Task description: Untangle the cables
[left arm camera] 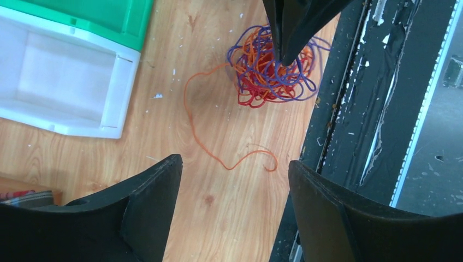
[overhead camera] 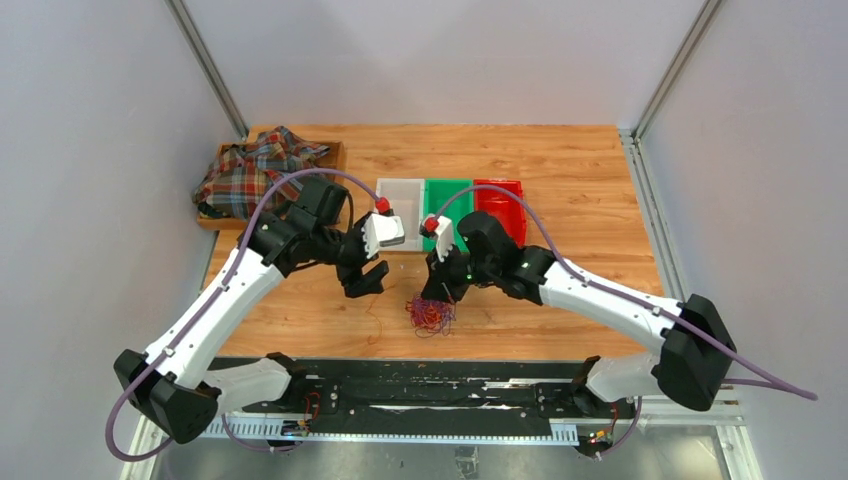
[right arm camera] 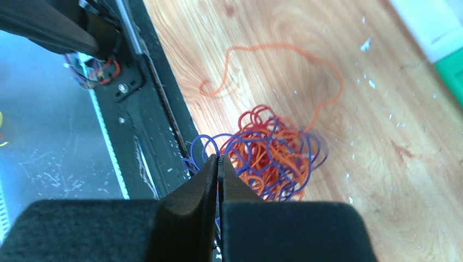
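Right gripper [right arm camera: 218, 161]: black fingers pressed flat together, tips sunk into the near rim of a wiry tangle of thin purple, orange and red cables [right arm camera: 273, 147]. At least one strand is nipped between them. The clump hangs from these tips above the pale wooden table [overhead camera: 560, 160], close to the black metal rail [left arm camera: 349, 109] at its near edge, between the two arms.

Left gripper [left arm camera: 235, 162]: fingers wide apart, holding nothing, hanging over bare wood to the left of the clump. One loose orange strand [left arm camera: 192, 123] leaves the tangle on the side facing this gripper. It bows out toward the white plastic bin [left arm camera: 123, 93] without reaching it, then hooks round. Its free end lies just ahead of the open fingertips, in line with the gap.

Our reading: the left arm is nearer the loose tail and the right arm holds up the mass. The strand's long run lies roughly from clump to left gripper, so a pull would go along that line, away from the clump, with the right tips pinning it
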